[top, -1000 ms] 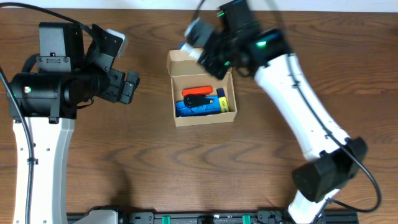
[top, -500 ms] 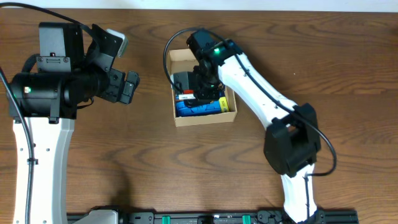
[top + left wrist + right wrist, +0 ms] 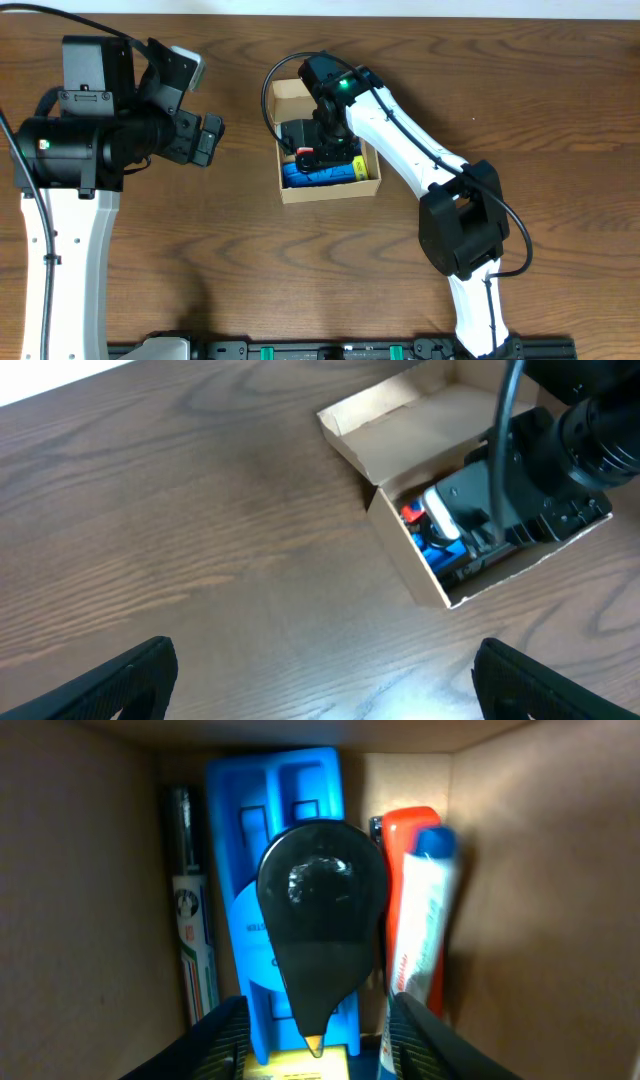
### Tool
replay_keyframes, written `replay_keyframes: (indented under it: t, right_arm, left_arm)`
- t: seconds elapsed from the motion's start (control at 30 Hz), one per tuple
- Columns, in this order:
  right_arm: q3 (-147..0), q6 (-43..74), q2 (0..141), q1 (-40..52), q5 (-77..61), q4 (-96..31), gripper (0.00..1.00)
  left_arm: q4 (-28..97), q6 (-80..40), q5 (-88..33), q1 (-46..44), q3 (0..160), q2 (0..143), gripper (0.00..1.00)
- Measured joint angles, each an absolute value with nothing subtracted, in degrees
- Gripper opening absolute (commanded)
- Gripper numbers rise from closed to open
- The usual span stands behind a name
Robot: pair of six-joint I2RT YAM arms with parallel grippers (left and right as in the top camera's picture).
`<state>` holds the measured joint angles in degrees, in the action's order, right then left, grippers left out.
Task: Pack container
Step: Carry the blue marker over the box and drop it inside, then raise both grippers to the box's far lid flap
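The container (image 3: pixel 329 190) is a tan cardboard box with its flap lid (image 3: pixel 291 96) open at the back. It also shows in the left wrist view (image 3: pixel 392 422). Inside lie a blue plastic item (image 3: pixel 300 795), a black teardrop-shaped item (image 3: pixel 322 910) on top of it, a red item, a white marker with a blue cap (image 3: pixel 420 920) and a dark pen (image 3: pixel 188 920). My right gripper (image 3: pixel 318 142) is down inside the box, and its fingers (image 3: pixel 318 1035) are open on either side of the black item's narrow tip. My left gripper (image 3: pixel 211 140) is open and empty (image 3: pixel 325 685) over bare wood left of the box.
The box walls (image 3: pixel 80 870) stand close on both sides of the right gripper. The right arm's cable (image 3: pixel 268 100) loops over the box's left back corner. A black rail (image 3: pixel 330 351) runs along the table's front edge.
The right arm has swung from above the box's back edge down into the box, then settled there. The left arm has not moved.
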<state>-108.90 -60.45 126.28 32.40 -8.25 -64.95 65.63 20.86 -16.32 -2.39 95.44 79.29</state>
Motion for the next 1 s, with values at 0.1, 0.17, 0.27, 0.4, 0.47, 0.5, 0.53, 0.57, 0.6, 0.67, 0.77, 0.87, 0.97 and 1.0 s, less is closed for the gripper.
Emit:
replay_keyframes:
  t: [0.1, 0.17, 0.27, 0.4, 0.47, 0.5, 0.53, 0.57, 0.6, 0.67, 0.77, 0.87, 0.97, 1.0]
  right_arm:
    - [-109.06, -56.60, 125.69, 32.38, -7.99, -64.97, 0.26]
    - [-109.69, -53.89, 124.55, 32.36, -7.86, -65.04, 0.01]
    - [-111.22, -48.07, 121.25, 31.83, -7.51, -63.83, 0.02]
    - [-112.97, -37.30, 114.87, 28.45, -7.07, -59.64, 0.01]
    - [-113.91, -30.46, 112.46, 25.02, -7.01, -58.15, 0.01]
    - [-114.26, -27.03, 111.81, 23.07, -6.87, -57.78, 0.01]
    - [-114.45, -23.77, 111.48, 21.21, -6.81, -57.63, 0.01]
    - [-114.58, -20.29, 111.46, 19.20, -6.81, -57.65, 0.01]
    - [-114.58, -16.78, 111.70, 17.17, -6.85, -57.84, 0.01]
    - [-114.58, -10.55, 113.01, 13.47, -7.51, -58.28, 0.02]
    - [-114.45, -4.14, 115.92, 9.67, -9.76, -58.08, 0.01]
    - [-114.24, 0.67, 119.24, 7.84, -11.86, -57.58, 0.01]
    - [-114.13, 4.82, 123.02, 7.03, -13.17, -56.62, 0.01]
    - [-114.04, 6.13, 124.38, 6.85, -13.43, -56.07, 0.01]
  left_arm:
    - [65.65, 20.88, -16.32, -2.39, 95.44, 79.29, 0.95]
    - [65.65, 20.88, -16.32, -2.39, 95.44, 79.29, 0.95]
    - [65.60, 20.88, -16.32, -2.39, 95.44, 79.29, 0.95]
    - [64.36, 20.88, -16.32, -2.39, 95.44, 79.29, 0.95]
    - [62.72, 20.88, -16.32, -2.39, 95.44, 79.29, 0.95]
    - [62.22, 20.86, -16.34, -2.39, 95.44, 79.29, 0.95]
    - [61.69, 20.86, -16.36, -2.39, 95.44, 79.29, 0.95]
    - [61.32, 20.86, -16.40, -2.39, 95.44, 79.29, 0.95]
    - [61.23, 20.88, -16.56, -2.39, 95.44, 79.29, 0.96]
    - [60.40, 20.82, -16.73, -2.39, 95.44, 79.29, 0.52]
    - [57.65, 20.82, -16.86, -2.39, 95.44, 79.40, 0.21]
    - [55.27, 19.64, -16.97, -2.39, 95.44, 80.51, 0.06]
    - [53.23, 18.04, -16.71, -2.39, 95.46, 83.70, 0.06]
    - [52.75, 17.37, -16.49, -2.39, 95.46, 85.43, 0.06]
